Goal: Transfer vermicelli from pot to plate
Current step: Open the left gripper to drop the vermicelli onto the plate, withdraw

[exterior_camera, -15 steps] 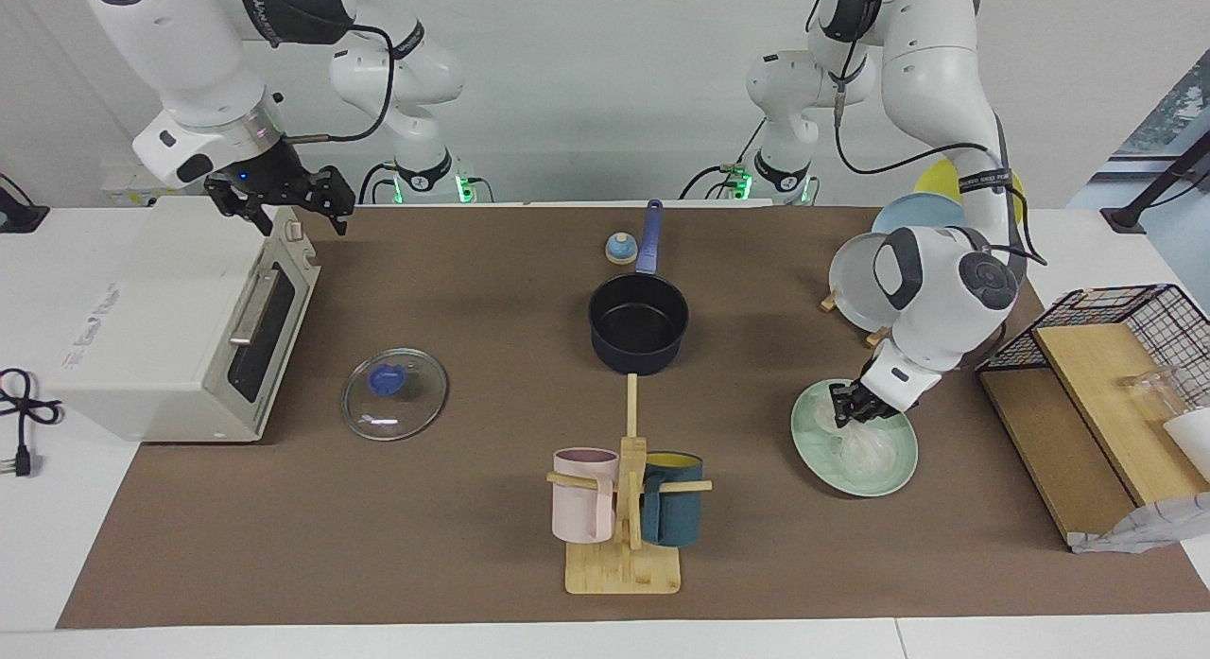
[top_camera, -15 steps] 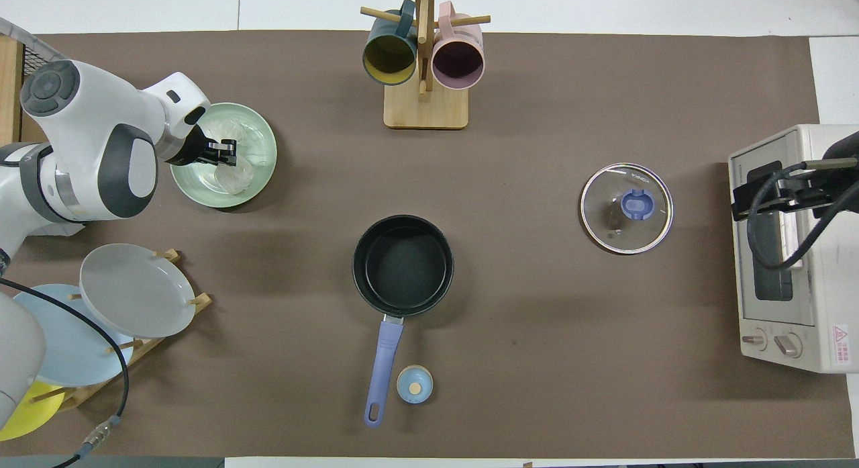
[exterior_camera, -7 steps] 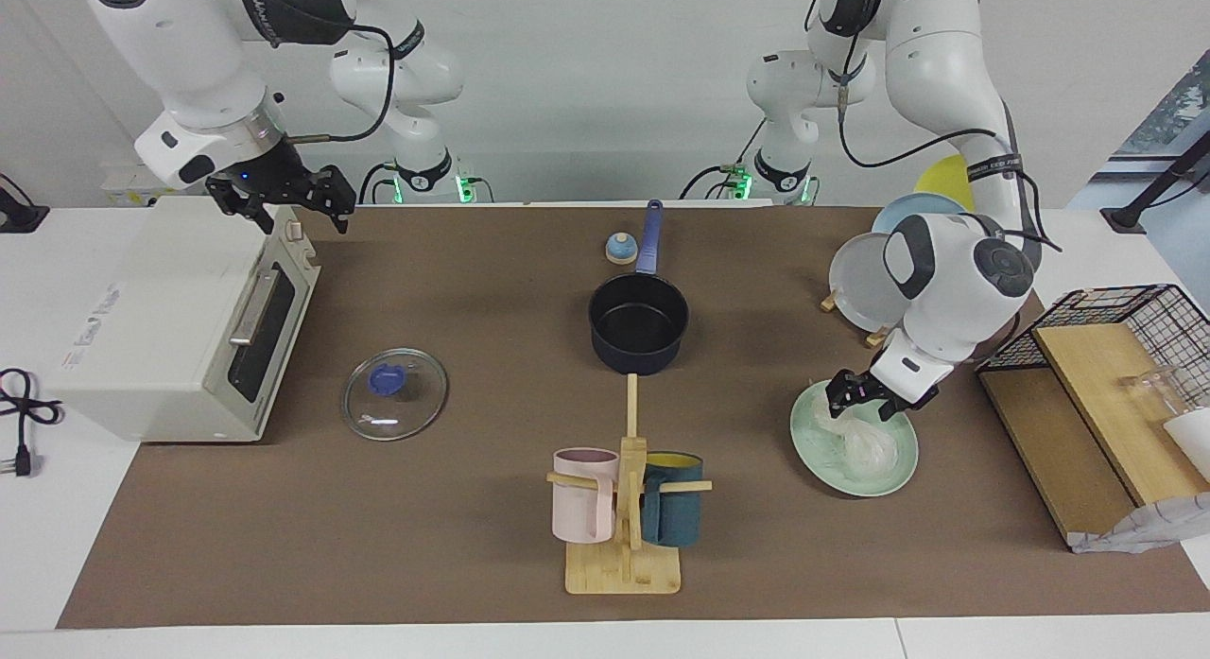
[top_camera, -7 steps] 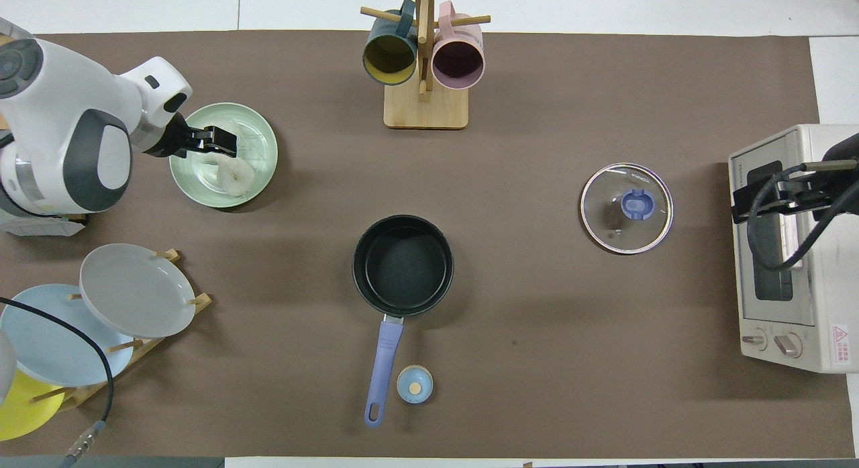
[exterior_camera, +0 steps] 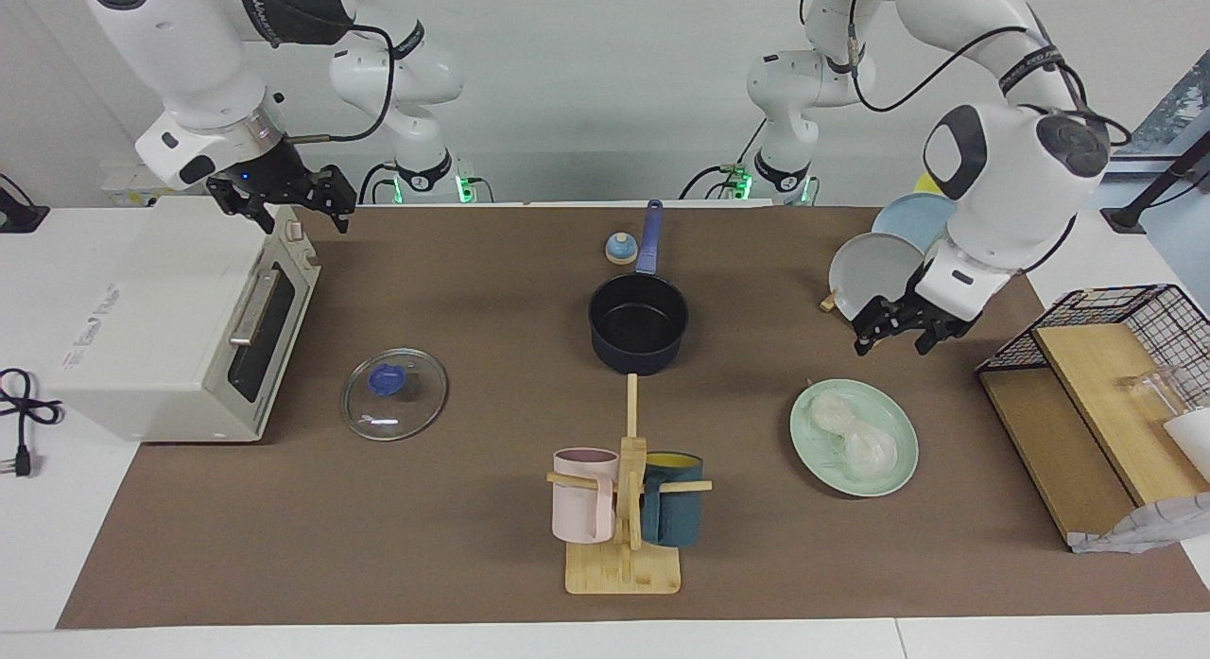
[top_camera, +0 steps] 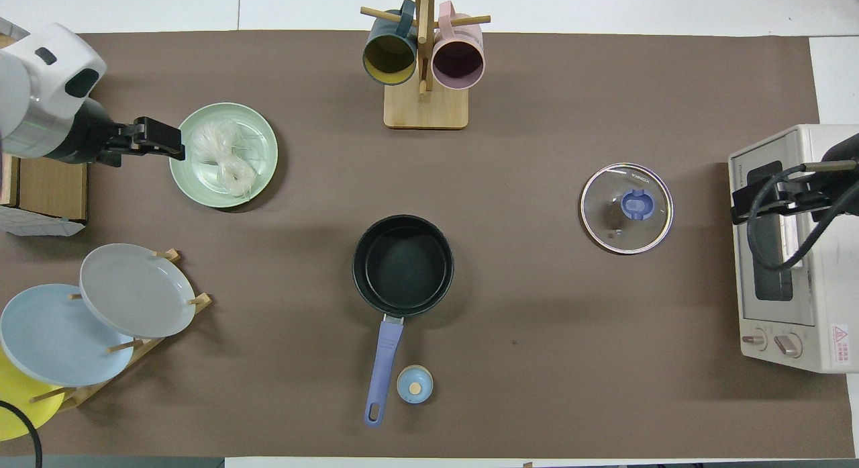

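The vermicelli lies in two whitish lumps on the mint-green plate, which sits toward the left arm's end of the table. Both show in the overhead view, the vermicelli and the plate. The dark navy pot stands mid-table with a black, bare inside. Its blue handle points toward the robots. My left gripper is open and empty, raised over the table between the plate and the plate rack. My right gripper waits open over the toaster oven.
A toaster oven stands at the right arm's end, a glass lid beside it. A mug rack stands farther out than the pot. A rack with grey, light blue and yellow plates and a wire basket stand at the left arm's end.
My left gripper opened, let go of the vermicelli on the plate, then rose and drew back toward the plate rack. The right arm has not moved.
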{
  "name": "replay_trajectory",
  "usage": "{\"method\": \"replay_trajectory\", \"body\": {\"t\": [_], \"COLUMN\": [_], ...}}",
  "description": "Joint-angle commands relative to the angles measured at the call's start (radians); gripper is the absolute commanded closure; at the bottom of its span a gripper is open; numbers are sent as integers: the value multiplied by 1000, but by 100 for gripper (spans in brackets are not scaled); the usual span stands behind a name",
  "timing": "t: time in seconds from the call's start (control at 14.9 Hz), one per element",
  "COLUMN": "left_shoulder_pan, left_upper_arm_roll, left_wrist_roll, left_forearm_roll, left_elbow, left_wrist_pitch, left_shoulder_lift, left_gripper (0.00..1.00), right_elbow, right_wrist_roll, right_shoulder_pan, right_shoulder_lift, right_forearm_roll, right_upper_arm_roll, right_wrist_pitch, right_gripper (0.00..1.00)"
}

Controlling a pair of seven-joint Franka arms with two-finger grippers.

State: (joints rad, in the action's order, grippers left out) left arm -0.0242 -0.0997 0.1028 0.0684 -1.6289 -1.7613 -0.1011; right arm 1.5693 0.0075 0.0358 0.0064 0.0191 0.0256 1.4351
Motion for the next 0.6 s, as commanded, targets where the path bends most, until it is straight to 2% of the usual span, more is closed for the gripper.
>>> {"method": "replay_trajectory", "body": {"t": [0.0,0.13,0.34,0.54], "left_shoulder_pan": [-8,-13,-13,-58], "left_upper_arm_roll": [-5,-8,-11,-2], "left_wrist_roll": [43,46,47,51], "left_forearm_roll": [-51,-52,-52,-50], "left_elbow": [-23,-31,-115,-91], "left_wrist_pitch": [103,170,168,175], "left_shoulder_lift": [79,115,162,153], "left_gripper": [0,0,0,0], "right_elbow": [12,14,12,12], "right_wrist_roll": [0,2,2,-1], "right_shoulder_pan": [-10,-8,-8,-8], "right_shoulder_lift": [-13,-11,-11,-11], "right_forearm_roll": [-18,-10,-10,-10], "right_upper_arm_roll": [16,17,16,8], "right_wrist_pitch": [-2,-1,-1,-1], "right_gripper": [0,0,0,0]}}
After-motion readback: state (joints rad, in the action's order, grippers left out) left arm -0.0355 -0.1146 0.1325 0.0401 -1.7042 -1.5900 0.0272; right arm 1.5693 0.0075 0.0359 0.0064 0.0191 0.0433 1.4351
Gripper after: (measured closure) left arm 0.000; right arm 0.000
